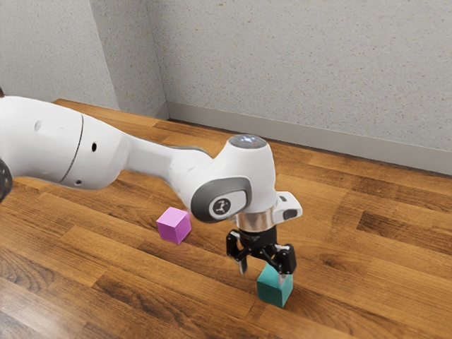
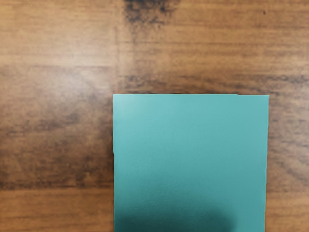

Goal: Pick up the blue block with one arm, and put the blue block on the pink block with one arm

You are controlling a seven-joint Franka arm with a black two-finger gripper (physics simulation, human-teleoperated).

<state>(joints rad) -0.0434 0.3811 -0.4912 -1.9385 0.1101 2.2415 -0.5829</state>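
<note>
The white arm point(image 1: 141, 159) comes in from the exterior view's left and bends down over a wooden floor point(image 1: 367, 233). Its black pincer point(image 1: 265, 270) points downward and stands open, with the two fingers spread apart. It hangs above and somewhat to the exterior view's left of the blue block point(image 1: 275, 287), whose colour is more a teal shade. The fingertips are at about the height of the block's top. One finger point(image 1: 242, 265) is clearly apart from the block, on the exterior view's left of it. I cannot tell whether the other finger touches the block.

The blue block rests flat on the floor, far from the edge where the floor meets the grey wall point(image 1: 318, 63) and its baseboard point(image 1: 318, 138). The pink block point(image 1: 174, 225) also sits on the floor, well apart from the blue one. It is nearer to the corner of the room than the blue one.

In the wrist view, the top face of the blue block point(image 2: 190, 164) lies just under the hand as a flat teal square on the floor boards point(image 2: 58, 121). A dark shadow covers the part of that face nearest the hand.
</note>
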